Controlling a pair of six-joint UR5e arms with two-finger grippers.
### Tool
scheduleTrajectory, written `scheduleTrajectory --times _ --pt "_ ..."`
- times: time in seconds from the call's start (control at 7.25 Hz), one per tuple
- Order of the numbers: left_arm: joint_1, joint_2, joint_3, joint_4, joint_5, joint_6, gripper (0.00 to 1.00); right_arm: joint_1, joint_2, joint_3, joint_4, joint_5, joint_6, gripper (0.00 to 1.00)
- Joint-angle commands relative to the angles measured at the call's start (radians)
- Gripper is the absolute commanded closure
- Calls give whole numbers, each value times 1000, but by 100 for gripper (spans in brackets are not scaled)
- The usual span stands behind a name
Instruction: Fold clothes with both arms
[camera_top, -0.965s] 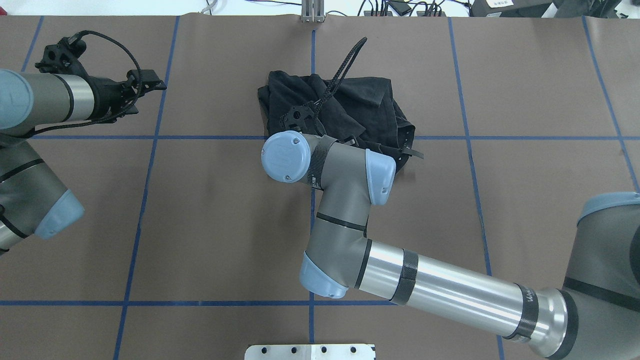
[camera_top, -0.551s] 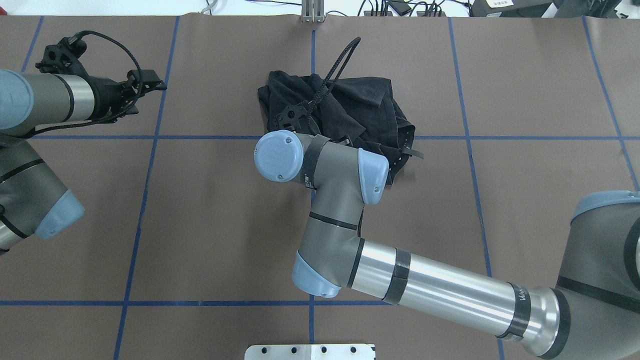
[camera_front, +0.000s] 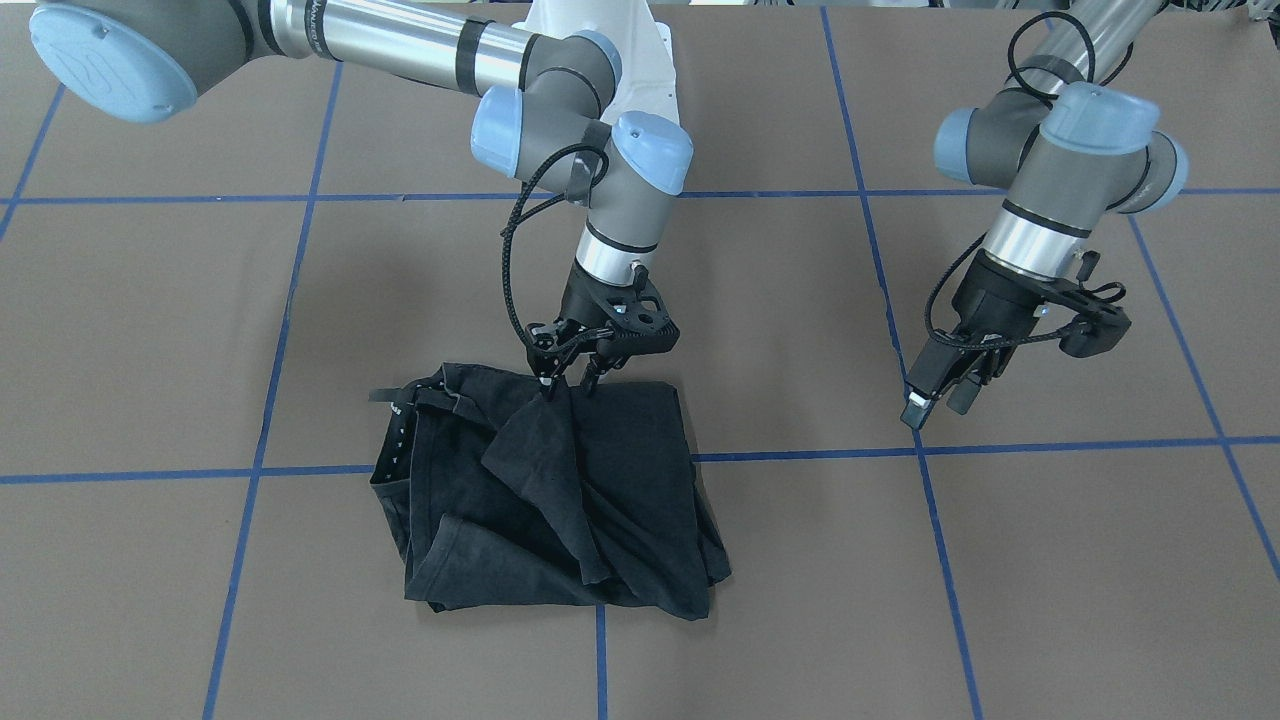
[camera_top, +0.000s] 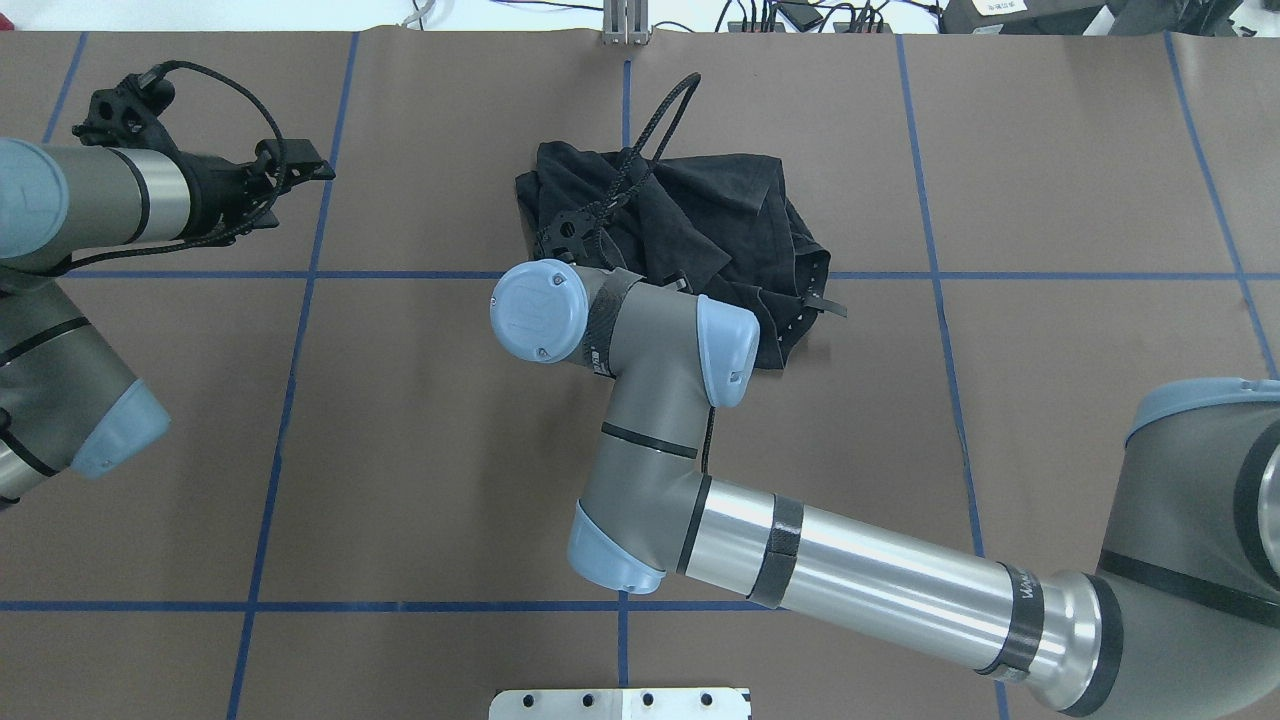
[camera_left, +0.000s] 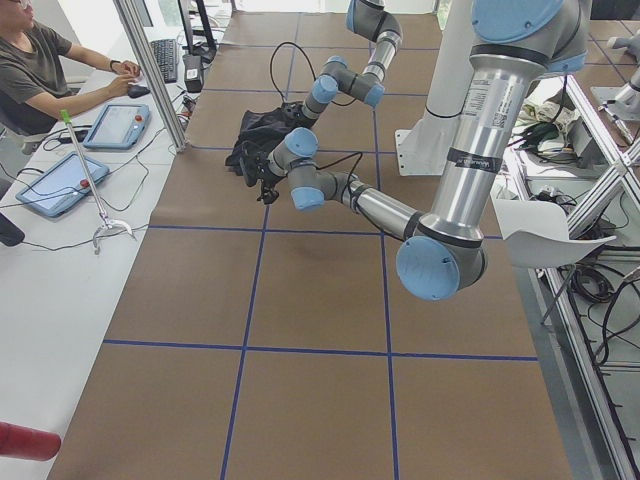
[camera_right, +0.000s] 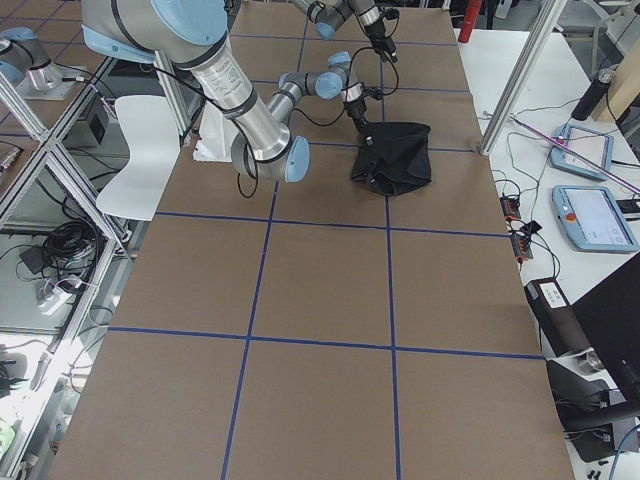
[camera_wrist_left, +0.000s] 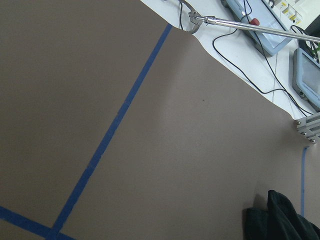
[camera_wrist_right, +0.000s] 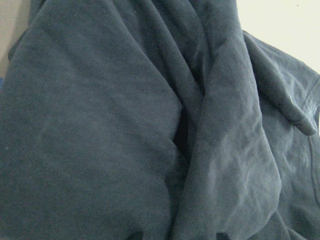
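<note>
The black T-shirt lies bunched in a rough rectangle on the brown table; it also shows in the overhead view. Its white-dotted neckband is at one edge; the logo print is hidden. My right gripper stands over the shirt's robot-side edge, closing on a raised fold of cloth. The right wrist view is filled with dark cloth. My left gripper hovers well off to the side, away from the shirt, empty, its fingers wide apart. The left wrist view catches only a shirt corner.
Blue tape lines grid the brown table cover. A metal post stands at the far table edge and a white plate at the near edge. An operator with tablets sits beyond the far side.
My right arm has moved toward the view's left in the overhead view. The left arm has not moved.
</note>
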Motion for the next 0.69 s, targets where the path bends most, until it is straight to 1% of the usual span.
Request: scheduleTrajectory --times 0.0,0.14,0.28,0.41,0.55 --pt "0 -3 -1 0 0 0 0 4 -8 1 0 -1 -4 46" --pt "0 -3 1 0 0 0 0 1 -10 -6 0 -3 -4 46" --pt "0 -3 1 0 0 0 0 2 -10 -5 0 -1 -4 57" --pt "-1 -5 -1 0 0 0 0 2 -11 -7 0 -1 -4 87" --pt "0 -6 -1 0 0 0 0 2 -10 -7 0 -1 -5 100"
